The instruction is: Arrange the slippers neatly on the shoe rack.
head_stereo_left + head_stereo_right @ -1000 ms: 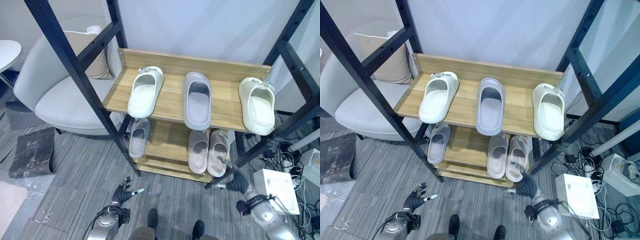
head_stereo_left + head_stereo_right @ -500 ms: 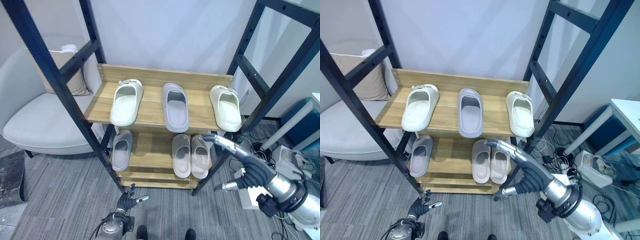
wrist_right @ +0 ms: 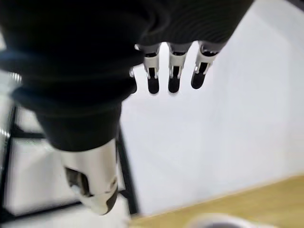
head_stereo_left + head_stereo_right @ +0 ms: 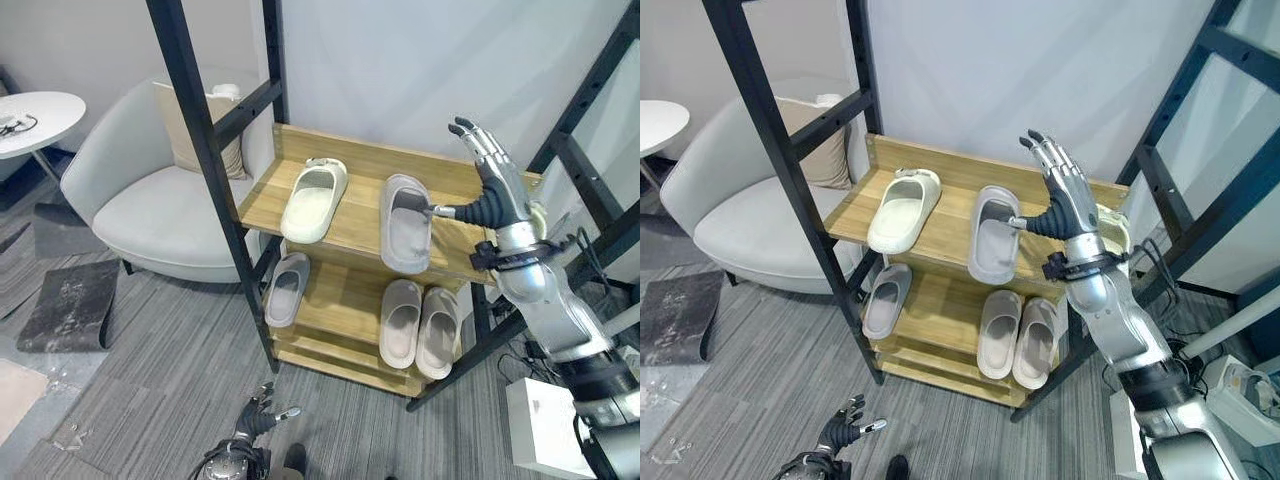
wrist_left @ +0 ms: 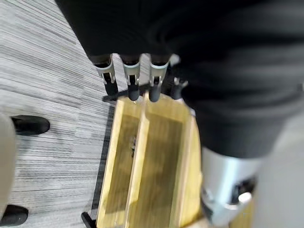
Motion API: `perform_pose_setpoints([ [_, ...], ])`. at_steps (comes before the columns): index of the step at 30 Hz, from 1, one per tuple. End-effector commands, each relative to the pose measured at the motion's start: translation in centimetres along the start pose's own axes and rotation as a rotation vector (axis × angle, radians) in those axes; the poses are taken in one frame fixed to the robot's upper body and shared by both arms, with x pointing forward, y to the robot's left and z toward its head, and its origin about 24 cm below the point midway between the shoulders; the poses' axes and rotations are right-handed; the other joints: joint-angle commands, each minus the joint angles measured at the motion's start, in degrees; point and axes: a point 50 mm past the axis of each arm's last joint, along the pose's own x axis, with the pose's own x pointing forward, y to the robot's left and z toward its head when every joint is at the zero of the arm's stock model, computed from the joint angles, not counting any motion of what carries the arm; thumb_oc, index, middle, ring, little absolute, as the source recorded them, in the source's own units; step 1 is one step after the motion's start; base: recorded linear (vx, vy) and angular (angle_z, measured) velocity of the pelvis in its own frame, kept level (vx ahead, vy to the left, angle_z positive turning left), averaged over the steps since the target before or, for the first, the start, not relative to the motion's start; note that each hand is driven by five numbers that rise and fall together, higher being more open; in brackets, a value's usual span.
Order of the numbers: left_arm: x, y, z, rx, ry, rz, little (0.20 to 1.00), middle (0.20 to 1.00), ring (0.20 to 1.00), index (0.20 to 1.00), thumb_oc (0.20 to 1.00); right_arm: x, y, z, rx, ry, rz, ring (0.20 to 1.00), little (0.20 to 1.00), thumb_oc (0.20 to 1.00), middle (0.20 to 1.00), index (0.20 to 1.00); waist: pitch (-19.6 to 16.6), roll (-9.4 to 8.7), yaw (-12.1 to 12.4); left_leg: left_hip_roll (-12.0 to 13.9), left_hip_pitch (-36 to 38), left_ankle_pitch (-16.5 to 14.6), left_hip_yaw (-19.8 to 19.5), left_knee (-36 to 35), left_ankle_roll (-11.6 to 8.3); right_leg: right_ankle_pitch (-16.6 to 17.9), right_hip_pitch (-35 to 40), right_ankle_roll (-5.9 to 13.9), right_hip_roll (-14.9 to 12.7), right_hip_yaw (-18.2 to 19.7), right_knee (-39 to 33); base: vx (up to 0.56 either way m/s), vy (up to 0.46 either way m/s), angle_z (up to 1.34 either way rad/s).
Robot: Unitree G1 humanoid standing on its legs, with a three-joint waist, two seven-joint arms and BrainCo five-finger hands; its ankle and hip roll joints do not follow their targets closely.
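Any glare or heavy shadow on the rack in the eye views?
Left eye view: top shelf evenly lit, no glare; lower shelf shaded by it. Right eye view: right robot hand covers part of the cream slipper behind it.

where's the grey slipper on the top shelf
The grey slipper lies mid top shelf, right of the cream slipper, beside the raised right hand.

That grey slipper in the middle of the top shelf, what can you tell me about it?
The grey slipper is a soft-looking, rounded slide in pale lilac-grey with a wide strap over an open foot bed, seemingly foam or rubber. It lies flat, sole down, on the wooden top shelf, one end jutting slightly past the front edge. A cream slipper lies apart to its left. The robot's right hand, fingers straight, is raised beside it; contact is unclear.
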Motion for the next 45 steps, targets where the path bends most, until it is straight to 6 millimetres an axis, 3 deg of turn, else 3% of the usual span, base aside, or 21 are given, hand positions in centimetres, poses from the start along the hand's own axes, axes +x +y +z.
perform_pose_setpoints([
  [1, 1.0, 0.0, 2.2, 0.024, -0.086, -0.022, 1.000, 1.000, 1.000, 1.000, 1.000, 2.8, -3.3, 1.6, -0.094, -0.102, -0.139, 1.000, 1.000, 1.000, 1.000, 1.000, 2.24, 0.06, 2.64, -0.33, 3.49, -5.90, -1.88, -0.12, 0.23, -2.70, 2.66, 1.69, -0.52, -1.35, 1.60, 0.01, 0.009, 0.20],
  [9, 0.6, 0.5, 1.2, 0.033, -0.055, -0.014, 1.000, 1.000, 1.000, 1.000, 1.000, 3.3, -1.6, -1.1, -0.145, 0.023, -0.066, 1.000, 1.000, 1.000, 1.000, 1.000, 3.44, -0.46, 5.12, -0.85, 2.54, -6.35, -2.54, 0.99, 0.72, -2.47, 2.62, 1.94, -0.76, -2.11, 1.28, 0.02, 0.031, 0.08],
  [18, 1.0, 0.5, 2.1, 0.039, -0.086, -0.010, 1.000, 1.000, 1.000, 1.000, 1.000, 3.6, -1.0, -3.7, -0.214, 0.148, -0.031, 1.000, 1.000, 1.000, 1.000, 1.000, 3.98, -0.75, 5.95, -1.28, 1.27, -6.41, -3.49, 1.38, 0.78, -2.34, 2.27, 2.06, -1.03, -2.83, 1.27, 0.00, 0.028, 0.04],
  [19, 1.0, 0.5, 2.0, 0.034, -0.085, -0.010, 1.000, 1.000, 1.000, 1.000, 1.000, 3.7, -0.6, -3.9, -0.211, 0.168, -0.018, 0.304, 0.304, 0.304, 0.304, 0.304, 3.97, -0.70, 6.07, -1.35, 1.24, -6.40, -3.49, 1.27, 0.81, -2.24, 2.19, 2.07, -1.15, -2.93, 1.23, 0.01, 0.037, 0.01],
  [20, 1.0, 0.4, 2.0, 0.032, -0.083, -0.012, 1.000, 1.000, 1.000, 1.000, 1.000, 3.6, -0.3, -4.1, -0.214, 0.176, -0.008, 0.200, 0.200, 0.200, 0.200, 0.200, 3.95, -0.64, 5.98, -1.38, 1.25, -6.39, -3.50, 1.23, 0.82, -2.20, 2.19, 2.09, -1.16, -2.92, 1.22, 0.01, 0.035, 0.00],
  [24, 1.1, 0.0, 2.0, 0.036, -0.081, -0.017, 1.000, 1.000, 1.000, 1.000, 1.000, 3.5, 0.4, -4.9, -0.184, 0.238, -0.006, 0.200, 0.200, 0.200, 0.200, 0.200, 3.96, -0.23, 5.86, -1.47, 1.49, -6.29, -3.32, 1.04, 0.78, -2.09, 2.28, 2.14, -1.25, -2.99, 1.16, 0.00, 0.000, 0.00],
  [28, 1.1, 0.1, 2.0, 0.031, -0.079, -0.008, 1.000, 1.000, 1.000, 1.000, 1.000, 3.5, -0.2, -4.7, -0.158, 0.239, -0.061, 0.200, 0.200, 0.200, 0.200, 0.200, 3.63, 0.09, 5.31, -1.42, 2.02, -6.31, -3.21, 0.80, 0.69, -2.16, 2.50, 2.09, -1.25, -2.84, 1.08, 0.00, 0.000, 0.00],
  [31, 1.2, 0.2, 2.2, 0.026, -0.081, 0.009, 1.000, 1.000, 1.000, 1.000, 1.000, 3.6, -1.5, -4.0, -0.158, 0.219, -0.148, 0.200, 0.200, 0.200, 0.200, 0.200, 3.38, 0.35, 4.70, -1.29, 2.40, -6.48, -3.01, 0.78, 0.70, -2.30, 2.73, 2.05, -1.25, -2.61, 1.15, 0.00, 0.000, 0.00],
  [32, 1.3, 0.3, 2.4, 0.016, -0.082, 0.026, 1.000, 1.000, 1.000, 1.000, 1.000, 3.6, -3.1, -2.2, -0.122, 0.158, -0.272, 0.200, 0.200, 0.200, 0.200, 0.200, 3.06, 0.84, 3.73, -1.15, 2.76, -6.62, -2.75, 0.71, 0.70, -2.45, 2.82, 1.97, -1.22, -2.32, 1.19, 0.00, 0.000, 0.00],
  [34, 1.3, 0.3, 2.4, 0.005, -0.077, 0.041, 1.000, 1.000, 1.000, 1.000, 1.000, 2.8, -5.0, -0.6, -0.036, 0.112, -0.425, 0.200, 0.200, 0.200, 0.200, 0.200, 2.70, 1.33, 2.77, -1.02, 3.14, -6.63, -2.51, 0.57, 0.67, -2.65, 2.91, 1.88, -1.18, -1.96, 1.21, 0.00, 0.000, 0.00],
  [37, 1.1, 0.2, 1.7, 0.010, -0.054, 0.055, 1.000, 1.000, 1.000, 1.000, 1.000, 0.6, -6.7, 2.4, 0.152, -0.004, -0.577, 0.200, 0.200, 0.200, 0.200, 0.200, 2.19, 1.74, 1.65, -0.82, 3.62, -6.49, -2.18, 0.39, 0.46, -3.04, 3.03, 1.67, -1.09, -1.62, 1.32, -0.01, -0.024, -0.02],
  [39, 1.0, 0.0, 1.4, 0.001, -0.042, 0.056, 1.000, 1.000, 1.000, 1.000, 1.000, -0.7, -7.5, 4.5, 0.372, -0.107, -0.620, 0.200, 0.200, 0.200, 0.200, 0.200, 2.06, 1.92, 0.73, -0.63, 3.72, -6.20, -1.87, 0.22, 0.25, -3.11, 3.00, 1.53, -0.97, -1.46, 1.26, -0.04, -0.050, -0.06],
  [42, 0.8, -0.5, 0.7, -0.014, -0.010, 0.054, 1.000, 1.000, 1.000, 1.000, 1.000, -2.3, -8.1, 8.1, 0.889, -0.302, -0.611, 0.200, 0.200, 0.200, 0.200, 0.200, 1.95, 2.34, -0.38, -0.37, 3.70, -5.66, -1.35, 0.08, -0.06, -3.12, 2.89, 1.32, -0.81, -1.18, 1.07, -0.04, -0.049, -0.05],
  [43, 0.8, -0.5, 0.7, -0.014, -0.009, 0.055, 1.000, 1.000, 1.000, 1.000, 1.000, -2.4, -8.1, 8.1, 0.893, -0.302, -0.607, 0.200, 0.200, 0.200, 0.200, 0.200, 1.87, 2.32, -0.46, -0.36, 3.69, -5.66, -1.37, 0.07, -0.08, -3.13, 2.88, 1.31, -0.79, -1.20, 1.07, -0.05, -0.045, -0.21],
  [44, 0.6, -0.1, 0.4, -0.032, 0.004, 0.073, 1.000, 1.000, 1.000, 1.000, 1.000, -3.0, -7.4, 10.4, 1.184, -0.423, -0.449, 0.200, 0.200, 0.200, 0.200, 0.200, 2.01, 2.65, -0.77, -0.15, 3.97, -5.63, -0.88, 0.09, -0.37, -3.29, 3.01, 1.11, -0.56, -0.92, 1.17, -0.03, -0.032, -0.22],
  [45, 0.6, -0.1, 0.4, -0.032, 0.004, 0.073, 1.000, 1.000, 1.000, 1.000, 1.000, -3.0, -7.4, 10.3, 1.186, -0.424, -0.448, 0.200, 0.200, 0.200, 0.200, 0.200, 1.91, 2.61, -0.86, -0.22, 3.80, -5.39, -0.93, 0.01, -0.31, -3.12, 2.85, 1.12, -0.62, -0.98, 1.12, -0.07, -0.056, -0.21],
])
